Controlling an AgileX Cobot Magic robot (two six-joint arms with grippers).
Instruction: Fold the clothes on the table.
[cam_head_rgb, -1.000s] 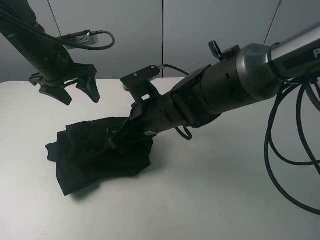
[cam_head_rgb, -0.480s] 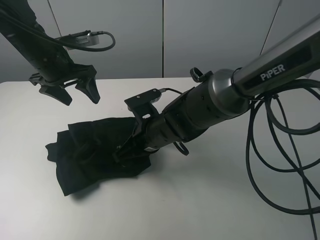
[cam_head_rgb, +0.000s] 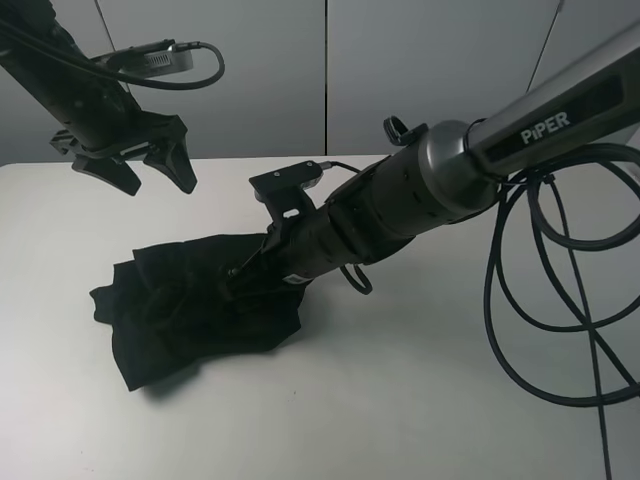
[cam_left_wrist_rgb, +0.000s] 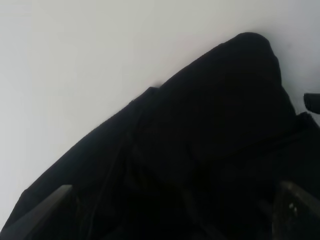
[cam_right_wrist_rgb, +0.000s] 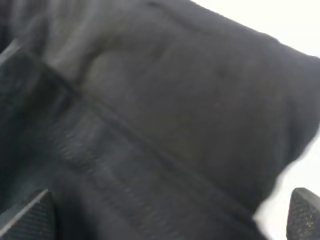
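The clothes (cam_head_rgb: 185, 310) are a crumpled black heap on the left half of the white table (cam_head_rgb: 420, 400); no print shows. My right gripper (cam_head_rgb: 240, 278) reaches across the middle and is down on the heap's right side. In the right wrist view its fingertips (cam_right_wrist_rgb: 27, 215) stand wide apart, open, with black fabric (cam_right_wrist_rgb: 165, 115) filling the space between them. My left gripper (cam_head_rgb: 150, 172) hangs open in the air behind and left of the heap. The left wrist view looks down on the clothes (cam_left_wrist_rgb: 210, 150) between its spread fingertips (cam_left_wrist_rgb: 45, 210).
Black cables (cam_head_rgb: 560, 290) loop down from the right arm over the table's right side. A grey wall (cam_head_rgb: 330, 70) stands behind the table's far edge. White tabletop shows in front of and to the right of the heap.
The right arm has swung and lowered its forearm while its gripper stayed on the heap's right side. The left gripper has risen slightly. The heap has barely changed shape.
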